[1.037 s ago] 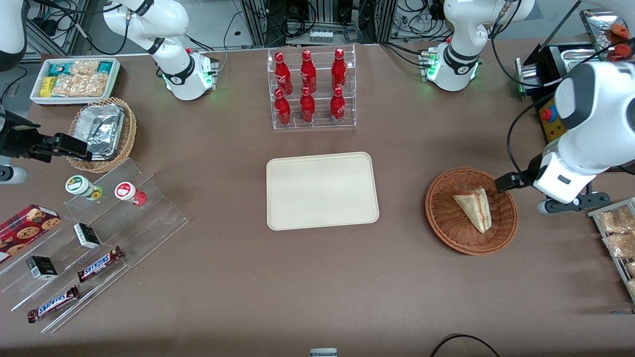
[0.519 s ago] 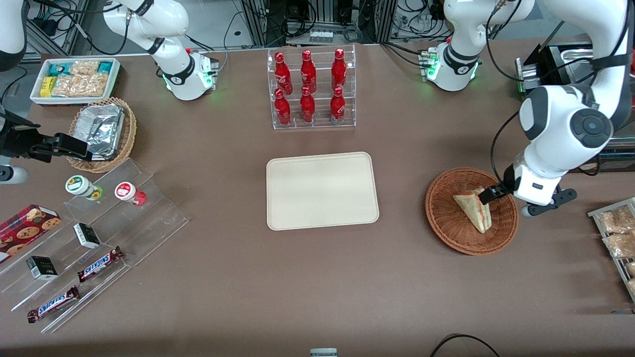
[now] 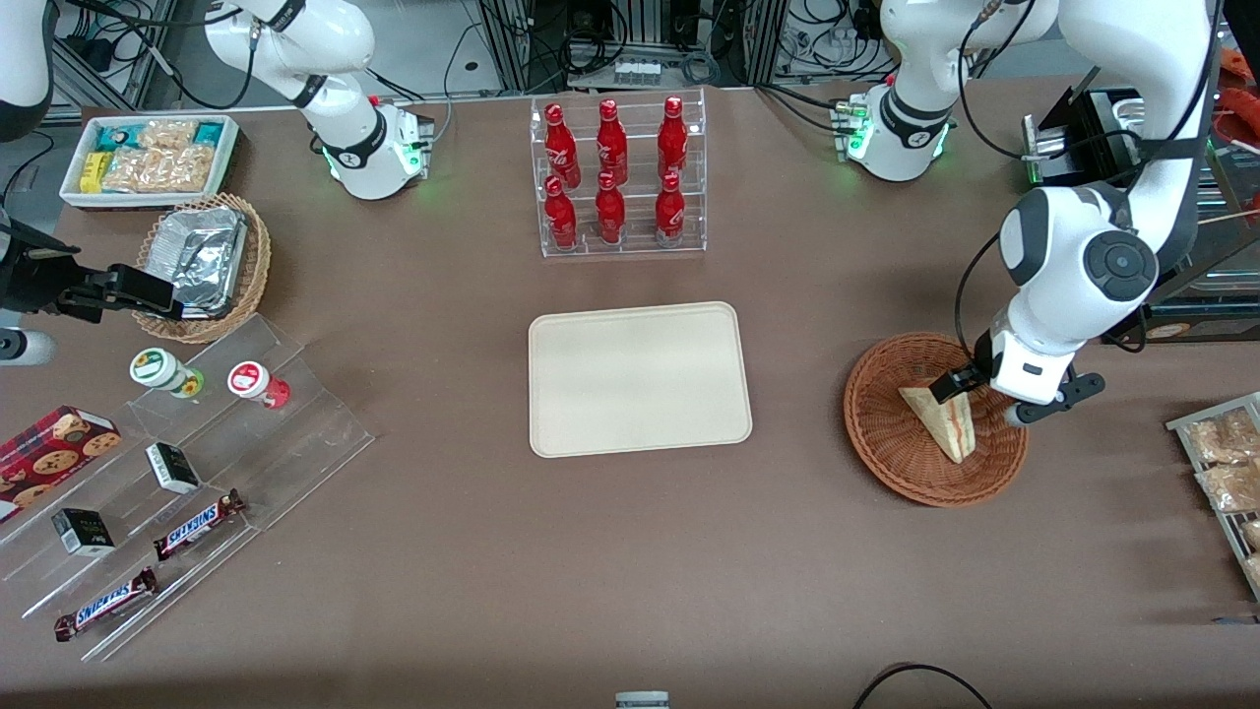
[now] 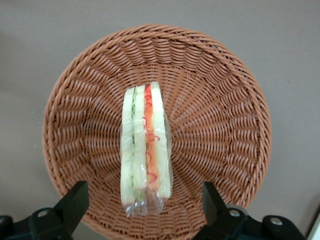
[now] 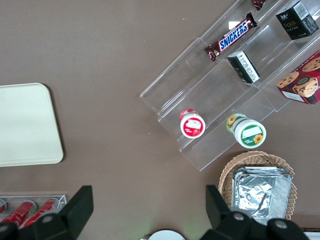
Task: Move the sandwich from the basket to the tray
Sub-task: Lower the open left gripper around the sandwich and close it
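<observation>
Sandwich (image 4: 146,150) lying in basket (image 4: 220,100), cut edge w/ red-green filling up. Claw (image 4: 145,205) hovering just above it, fingers (image 4: 75,200) spread wide apart, either side of wedge, not touching. Tray (image 3: 640,379) mid-desk (image 3: 630,551), well apart from basket, toward parked arm's end.
</observation>
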You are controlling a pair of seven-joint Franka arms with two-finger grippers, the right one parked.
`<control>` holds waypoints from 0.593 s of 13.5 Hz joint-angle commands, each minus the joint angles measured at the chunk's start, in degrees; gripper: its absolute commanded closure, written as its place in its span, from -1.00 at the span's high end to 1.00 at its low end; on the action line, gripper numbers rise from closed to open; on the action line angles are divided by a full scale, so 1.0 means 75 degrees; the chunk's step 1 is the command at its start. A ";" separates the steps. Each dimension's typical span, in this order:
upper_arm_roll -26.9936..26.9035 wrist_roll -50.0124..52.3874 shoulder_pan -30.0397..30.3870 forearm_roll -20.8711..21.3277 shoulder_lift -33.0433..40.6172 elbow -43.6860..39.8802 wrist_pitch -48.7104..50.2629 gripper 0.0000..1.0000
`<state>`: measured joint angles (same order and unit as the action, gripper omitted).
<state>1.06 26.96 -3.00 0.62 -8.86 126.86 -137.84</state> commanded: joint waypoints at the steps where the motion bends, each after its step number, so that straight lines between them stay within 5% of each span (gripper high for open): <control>1: 0.0035 0.0155 0.0037 0.0069 -0.0317 0.0148 -0.0581 1.00; 8: 0.0023 0.0155 0.0037 0.0069 -0.0799 0.0148 -0.0969 0.96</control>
<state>1.05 27.01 -2.97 0.62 -14.38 127.75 -143.76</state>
